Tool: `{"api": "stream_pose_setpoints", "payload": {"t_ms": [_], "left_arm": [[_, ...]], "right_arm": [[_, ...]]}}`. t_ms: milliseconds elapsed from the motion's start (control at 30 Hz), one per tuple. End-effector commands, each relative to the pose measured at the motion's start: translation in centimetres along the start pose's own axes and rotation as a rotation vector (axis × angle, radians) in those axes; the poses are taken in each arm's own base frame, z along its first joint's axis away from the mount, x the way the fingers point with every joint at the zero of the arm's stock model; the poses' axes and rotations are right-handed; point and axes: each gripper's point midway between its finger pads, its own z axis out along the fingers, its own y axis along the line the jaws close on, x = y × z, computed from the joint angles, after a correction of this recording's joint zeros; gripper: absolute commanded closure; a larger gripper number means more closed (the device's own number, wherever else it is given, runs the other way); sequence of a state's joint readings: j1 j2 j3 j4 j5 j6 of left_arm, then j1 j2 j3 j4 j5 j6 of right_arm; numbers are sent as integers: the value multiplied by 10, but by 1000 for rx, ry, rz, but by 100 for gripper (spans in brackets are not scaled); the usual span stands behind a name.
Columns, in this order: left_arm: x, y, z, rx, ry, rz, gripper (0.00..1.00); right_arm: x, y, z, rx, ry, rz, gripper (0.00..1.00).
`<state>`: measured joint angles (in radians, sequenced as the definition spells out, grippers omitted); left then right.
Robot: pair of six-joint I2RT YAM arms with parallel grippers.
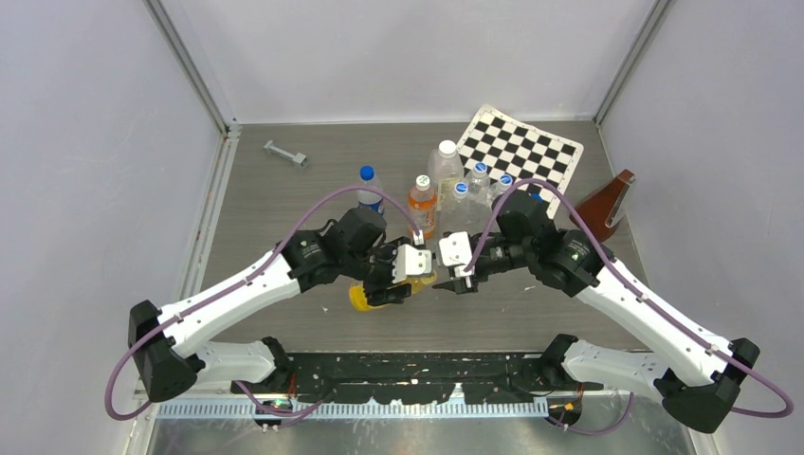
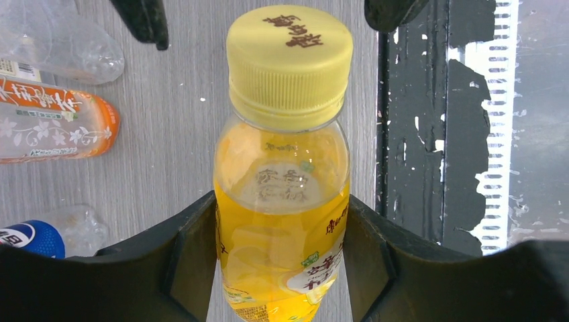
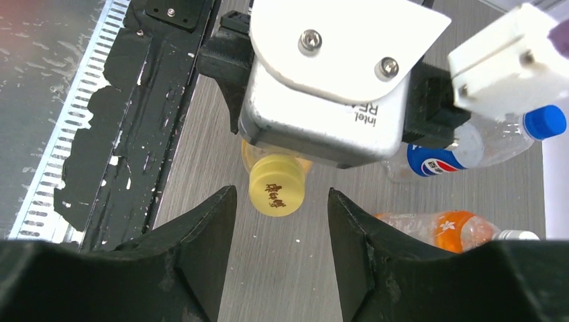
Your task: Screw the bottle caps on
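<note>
My left gripper (image 2: 282,201) is shut on the yellow-orange juice bottle (image 2: 282,221) and holds it off the table, tilted, neck toward the right arm; it shows yellow in the top view (image 1: 361,298). The yellow cap (image 2: 290,64) sits on the bottle's neck. My right gripper (image 3: 282,193) is open, and the yellow cap (image 3: 276,191) lies just beyond its fingertips, between them, untouched. The Pepsi bottle (image 1: 370,197) stands behind the left arm with the blue cap (image 1: 366,172) on it; it also shows in the right wrist view (image 3: 436,159).
The orange-drink bottle (image 1: 423,204), a tall clear bottle (image 1: 446,166) and small clear bottles (image 1: 479,185) stand at mid-back. A chessboard (image 1: 520,147) and a brown wedge (image 1: 607,204) are at back right, a grey metal piece (image 1: 285,152) at back left.
</note>
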<state>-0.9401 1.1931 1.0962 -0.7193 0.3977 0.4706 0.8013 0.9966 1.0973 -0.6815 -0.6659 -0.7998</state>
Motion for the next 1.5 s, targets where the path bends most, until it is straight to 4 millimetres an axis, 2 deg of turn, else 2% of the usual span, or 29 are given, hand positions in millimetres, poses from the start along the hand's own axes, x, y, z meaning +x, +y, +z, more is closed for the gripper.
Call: {"api": "stream_pose_setpoints", "payload": {"t_ms": [0, 200, 333, 400, 467, 500, 533, 567, 600, 633, 667, 733, 767, 867, 900, 1033, 1133, 1233, 1467], "left_arm": [[-21, 1, -8, 10, -59, 7, 100], [-24, 1, -9, 9, -73, 11, 100], [-24, 1, -10, 7, -73, 12, 100], [-23, 1, -10, 3, -71, 10, 100], [-24, 4, -10, -11, -73, 14, 100], [-23, 5, -10, -20, -72, 15, 100], [-23, 10, -11, -52, -75, 20, 100], [-21, 15, -11, -88, -78, 24, 100], [-21, 22, -12, -130, -88, 32, 100], [-20, 27, -13, -171, -97, 39, 100], [-19, 33, -15, -213, -105, 45, 100], [-17, 42, -18, -279, -120, 51, 100], [-18, 45, -20, -306, -128, 54, 100], [-20, 55, -25, -375, -156, 57, 100], [-23, 57, -26, -392, -174, 60, 100], [-27, 61, -30, -430, -211, 56, 100], [-27, 64, -31, -452, -209, 49, 100], [-24, 68, -32, -482, -200, 39, 100], [-32, 74, -38, -532, -248, -52, 100]], "right_arm": [[-23, -9, -1, -6, -63, -56, 43], [-19, -4, 6, -46, -60, -30, 48], [-13, 0, 8, -71, -31, -10, 55], [-11, -1, 9, -69, -18, 15, 61], [-9, -5, 10, -43, -2, 80, 76], [-11, -8, 11, -21, -5, 162, 82], [-8, -15, 11, 24, 12, 212, 92], [-12, -20, 13, 71, -2, 346, 95], [-7, -32, 12, 153, 20, 416, 98], [-12, -37, 11, 212, -13, 575, 99], [-8, -48, 8, 305, -6, 665, 99], [-11, -60, 2, 443, -65, 958, 99], [-12, -63, -2, 485, -82, 1016, 99], [6, -77, -19, 723, -117, 1309, 97], [15, -78, -26, 796, -103, 1360, 94], [24, -73, -25, 872, -155, 1630, 86], [26, -72, -18, 862, -170, 1699, 84], [23, -76, -20, 870, -211, 1720, 78], [11, -84, -25, 841, -254, 1572, 54]]}}
